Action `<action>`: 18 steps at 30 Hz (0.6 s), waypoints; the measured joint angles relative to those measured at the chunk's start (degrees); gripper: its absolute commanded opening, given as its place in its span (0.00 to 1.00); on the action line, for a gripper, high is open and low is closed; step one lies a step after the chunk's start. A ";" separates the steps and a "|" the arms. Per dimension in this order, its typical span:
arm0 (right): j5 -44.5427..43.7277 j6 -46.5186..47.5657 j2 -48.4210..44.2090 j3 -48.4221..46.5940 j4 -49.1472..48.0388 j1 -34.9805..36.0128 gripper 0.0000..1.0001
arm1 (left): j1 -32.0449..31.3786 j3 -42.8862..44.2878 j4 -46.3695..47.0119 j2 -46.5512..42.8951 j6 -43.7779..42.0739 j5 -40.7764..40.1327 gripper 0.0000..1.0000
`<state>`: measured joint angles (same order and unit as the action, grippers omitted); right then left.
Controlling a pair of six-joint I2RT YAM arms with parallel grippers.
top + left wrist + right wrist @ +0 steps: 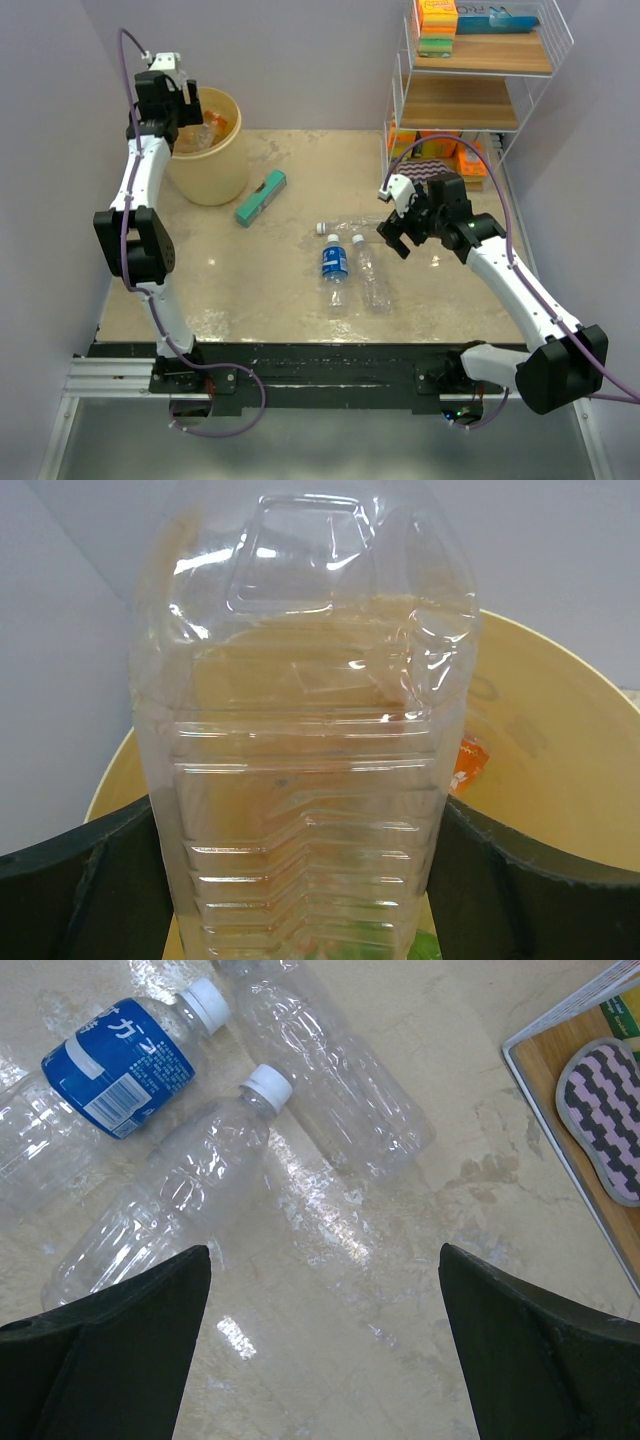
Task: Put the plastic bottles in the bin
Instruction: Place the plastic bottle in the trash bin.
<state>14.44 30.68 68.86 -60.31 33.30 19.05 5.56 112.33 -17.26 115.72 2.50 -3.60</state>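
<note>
A clear bottle (310, 680) is clamped between the fingers of the left end effector (298, 815) and held over the open mouth of the bin (540, 730). Its lower end is cut off by the frame, so no cap can be seen. Past it an orange label (468, 765) and something green are made out inside the bin. The bin stands at the far left corner of the counter (250, 290), close to the wall, with a teal box (261, 197) near its right side.

The right end effector (322, 1252) is spread wide with nothing between its fingers, over the counter near three bottles lying on their sides: a blue-labelled bottle (110, 1070), a capped bottle (170, 1200) and a third bottle (330, 1070) whose cap is cropped in the wrist view. Open counter lies between box and bottles. The right edge is bordered by a rack (470, 80).
</note>
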 measured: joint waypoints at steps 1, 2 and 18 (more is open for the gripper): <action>0.00 0.00 -0.02 0.00 0.00 0.00 0.99 | 0.00 -0.24 0.07 -0.02 0.00 0.11 0.31; -0.02 0.00 -0.04 0.00 0.00 0.00 0.99 | 0.00 -0.59 0.07 -0.02 0.00 0.24 0.34; -0.09 0.00 -0.31 0.02 0.00 0.00 0.99 | 0.04 -2.97 -0.44 -0.61 -0.15 0.85 0.76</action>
<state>14.35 30.68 68.55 -60.29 33.30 19.05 5.61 109.36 -17.69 115.11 2.35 -2.74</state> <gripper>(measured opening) 0.987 0.880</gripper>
